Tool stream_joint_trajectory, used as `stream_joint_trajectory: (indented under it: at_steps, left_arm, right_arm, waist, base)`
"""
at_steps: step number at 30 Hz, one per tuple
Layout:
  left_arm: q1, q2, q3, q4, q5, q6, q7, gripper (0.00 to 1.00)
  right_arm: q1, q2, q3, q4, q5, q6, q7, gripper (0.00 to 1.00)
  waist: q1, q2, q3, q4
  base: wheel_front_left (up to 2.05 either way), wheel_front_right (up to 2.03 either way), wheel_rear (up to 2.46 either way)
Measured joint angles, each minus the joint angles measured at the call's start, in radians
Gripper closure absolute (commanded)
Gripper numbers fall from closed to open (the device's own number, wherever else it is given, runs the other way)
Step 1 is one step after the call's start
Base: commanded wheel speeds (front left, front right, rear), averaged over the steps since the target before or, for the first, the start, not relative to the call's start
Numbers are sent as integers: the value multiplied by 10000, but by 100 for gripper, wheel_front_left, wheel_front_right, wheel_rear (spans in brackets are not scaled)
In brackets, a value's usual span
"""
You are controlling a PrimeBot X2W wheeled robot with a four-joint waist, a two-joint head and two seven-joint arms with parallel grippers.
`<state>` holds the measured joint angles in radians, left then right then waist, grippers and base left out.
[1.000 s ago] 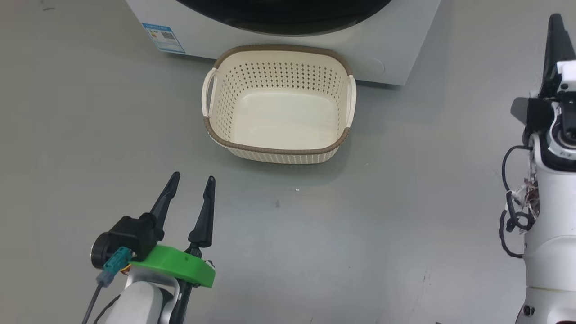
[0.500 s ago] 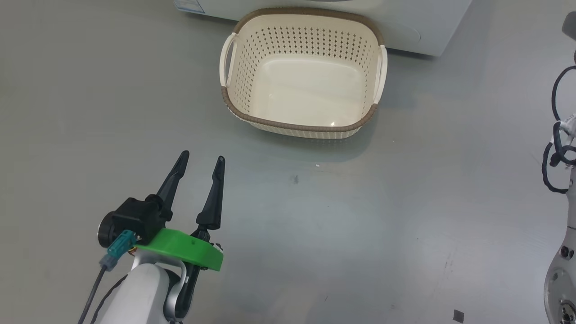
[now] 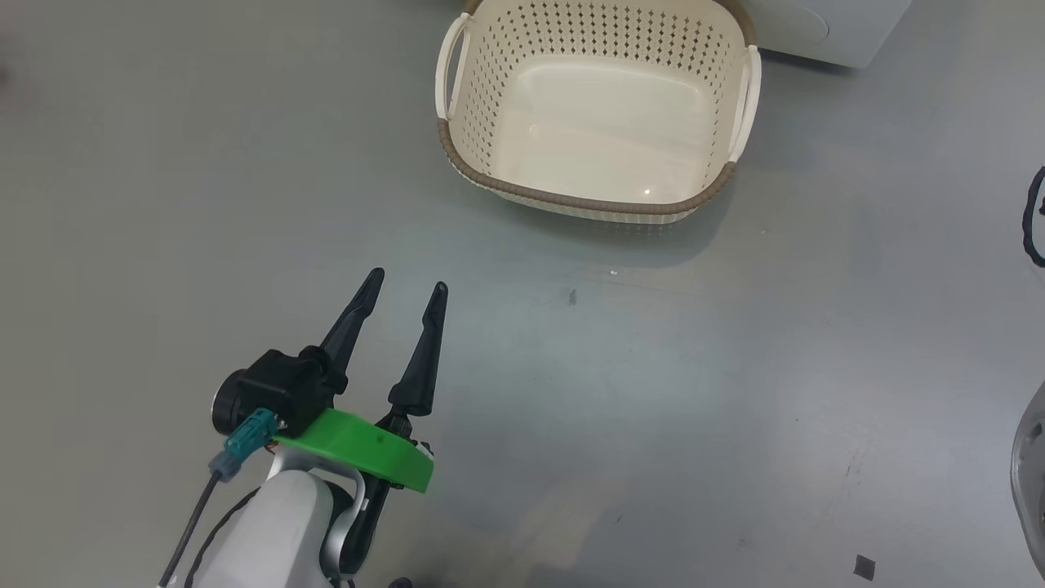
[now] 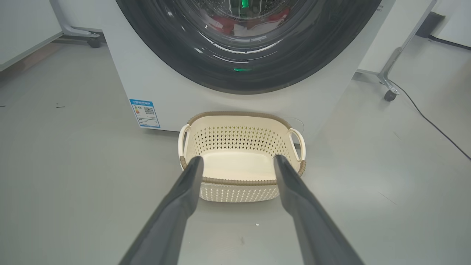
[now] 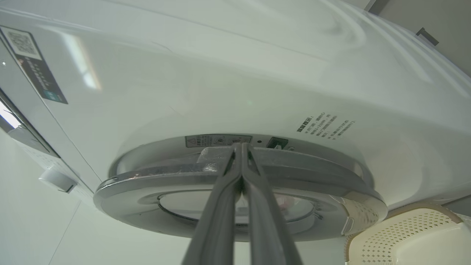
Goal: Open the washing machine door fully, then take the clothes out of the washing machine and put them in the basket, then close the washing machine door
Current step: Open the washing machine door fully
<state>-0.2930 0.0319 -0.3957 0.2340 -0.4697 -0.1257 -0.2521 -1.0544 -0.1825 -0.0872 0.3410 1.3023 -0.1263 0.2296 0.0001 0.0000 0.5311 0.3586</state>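
The washing machine [image 4: 121,70] stands ahead with the washing machine door [image 4: 173,51] against its front. Red and white clothes [image 4: 230,25] show through the glass. On the floor in front sits the cream basket [image 3: 600,106] [image 4: 241,143], with nothing in it. My left gripper [image 3: 408,282] [image 4: 238,159] hovers open and empty, short of the basket. My right gripper [image 5: 241,146] is shut, its tips at the edge of the door's rim [image 5: 140,184], by the machine's white front [image 5: 257,73]. It holds nothing that I can see.
A blue label [image 4: 145,112] sits low on the machine's front. Wheeled frame legs [image 4: 386,79] and a black cable [image 4: 430,121] lie to the right of the machine. Bare grey floor [image 3: 653,408] spreads around the basket.
The head camera has swung, so the basket and machine slid up and right in its picture and my right arm left it. The left gripper stays open, the right shut.
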Motion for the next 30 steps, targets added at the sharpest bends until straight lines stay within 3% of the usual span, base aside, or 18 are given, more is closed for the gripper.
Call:
stream_joint_trajectory:
  at_steps: [30]
  left_arm:
    - [-475, -54, -416, 23, -495, 0, 0, 0]
  right_arm:
    - [-2931, -77, -81, 2748, 163, -4, 1152, 100]
  waist:
    - [-1, 0, 799, 706]
  base:
    - [0, 0, 0]
